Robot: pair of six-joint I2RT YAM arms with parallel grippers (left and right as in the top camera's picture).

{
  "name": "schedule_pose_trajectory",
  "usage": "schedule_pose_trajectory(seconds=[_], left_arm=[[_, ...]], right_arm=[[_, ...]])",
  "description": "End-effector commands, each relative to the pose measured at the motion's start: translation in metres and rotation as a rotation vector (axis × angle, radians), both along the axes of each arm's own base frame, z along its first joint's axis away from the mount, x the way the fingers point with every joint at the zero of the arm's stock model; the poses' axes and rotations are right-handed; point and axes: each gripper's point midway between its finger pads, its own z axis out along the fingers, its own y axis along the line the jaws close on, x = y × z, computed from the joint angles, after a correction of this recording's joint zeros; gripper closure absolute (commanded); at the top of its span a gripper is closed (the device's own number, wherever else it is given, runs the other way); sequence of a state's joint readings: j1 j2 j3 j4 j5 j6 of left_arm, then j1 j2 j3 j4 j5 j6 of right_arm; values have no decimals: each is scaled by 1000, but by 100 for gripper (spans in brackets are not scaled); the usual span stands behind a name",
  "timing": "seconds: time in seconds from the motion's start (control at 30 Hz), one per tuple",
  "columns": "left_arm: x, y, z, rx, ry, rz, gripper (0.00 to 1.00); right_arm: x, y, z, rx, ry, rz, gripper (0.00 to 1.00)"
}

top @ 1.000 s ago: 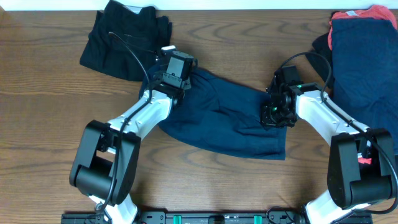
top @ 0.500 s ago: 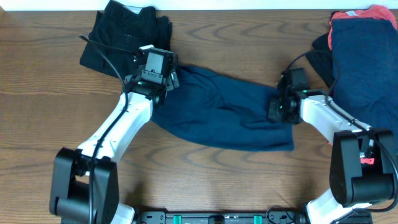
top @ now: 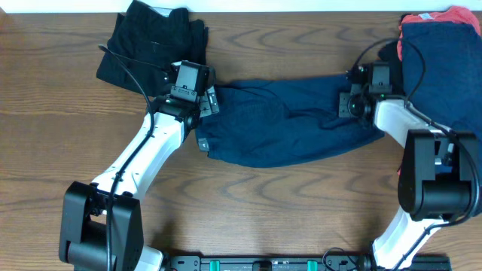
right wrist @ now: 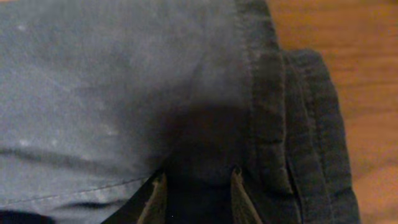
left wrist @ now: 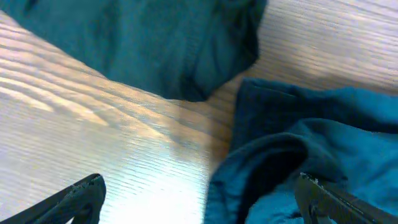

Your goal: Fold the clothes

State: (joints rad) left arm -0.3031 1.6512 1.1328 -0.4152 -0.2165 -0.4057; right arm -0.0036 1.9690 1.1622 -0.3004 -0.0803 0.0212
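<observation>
The soft, shorts-like, dark navy garment point(top: 286, 128) is lying stretched out on the brown wooden table point(top: 45, 150), reaching from the left gripper point(top: 209, 100) across to the right gripper point(top: 348, 105). It is creased in the middle and not flat.

In the left wrist view the left gripper point(left wrist: 200, 186) is standing with its fingers spread wide. It is holding nothing. One fingertip is hanging over bare wood and the other over a rumpled edge of the navy garment point(left wrist: 311, 137). A folded black fabric garment point(top: 147, 45) is lying just ahead of this gripper, very near the navy edge.

In the right wrist view the right gripper point(right wrist: 196, 193) is letting go of a fold of the navy garment point(right wrist: 124, 74) between its partly open fingers, close beside a stitched hem. On the outer side of this gripper, a pile of dark blue and coral-red clothes point(top: 444, 68) is waiting.

I think the garment is being spread out for the first fold. The danger is on the left end, because it is free. If the right gripper is pulling further, the whole cloth may slide toward the pile and mix with it instead of becoming flat. If the left gripper is closing too far forward, it may catch the black garment point(left wrist: 155, 43) too. The right pinch is also near the hem, so it may slip off.
</observation>
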Motion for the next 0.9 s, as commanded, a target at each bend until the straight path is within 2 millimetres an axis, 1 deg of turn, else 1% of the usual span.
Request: schedule_pose_trajectory(seconds=[0.0, 0.1, 0.13, 0.17, 0.23, 0.33, 0.4, 0.47, 0.5, 0.57, 0.63, 0.67, 0.7, 0.73, 0.77, 0.8, 0.87], left_arm=[[7, -14, 10, -51, -18, -61, 2], [8, -34, 11, -73, -18, -231, 2], [9, -39, 12, -75, -22, -277, 2], [10, -39, 11, -67, -24, -288, 2], [12, -38, 9, -46, -22, -311, 2], [16, -35, 0, -33, -11, -319, 1], [22, -34, -9, -30, -12, -321, 1], [30, -40, -15, -45, -26, -347, 1], [32, -43, -18, -48, -31, -367, 0], [36, -48, -23, -59, -37, -389, 5], [38, -53, -27, -79, -37, -407, 18], [37, -55, -28, -88, -34, -412, 36], [37, -56, -28, -94, -33, -416, 60], [36, -58, -26, -104, -36, -423, 76], [35, -61, -22, -120, -43, -433, 87], [34, -64, -16, -136, -53, -442, 94], [32, -65, -1, -163, -76, -426, 94]], right_arm=[[20, 1, 21, 9, 1, 65, 64], [32, 7, 61, 22, 16, 100, 61], [35, 8, 78, 27, 19, 104, 60], [37, 10, 88, 31, 20, 108, 59], [39, 12, 114, 36, 23, 114, 56], [37, 14, 143, 32, 29, 130, 54], [36, 14, 159, 30, 29, 134, 53], [35, 14, 169, 30, 25, 134, 53], [35, 14, 172, 30, 23, 133, 53], [34, 14, 175, 30, 26, 133, 53], [32, 14, 175, 31, 32, 133, 57], [31, 13, 175, 31, 35, 131, 60], [31, 13, 176, 33, 38, 126, 63], [30, 12, 176, 34, 41, 125, 67], [29, 11, 178, 35, 44, 122, 70], [28, 10, 180, 38, 47, 112, 72], [25, 7, 184, 41, 56, 100, 75]])
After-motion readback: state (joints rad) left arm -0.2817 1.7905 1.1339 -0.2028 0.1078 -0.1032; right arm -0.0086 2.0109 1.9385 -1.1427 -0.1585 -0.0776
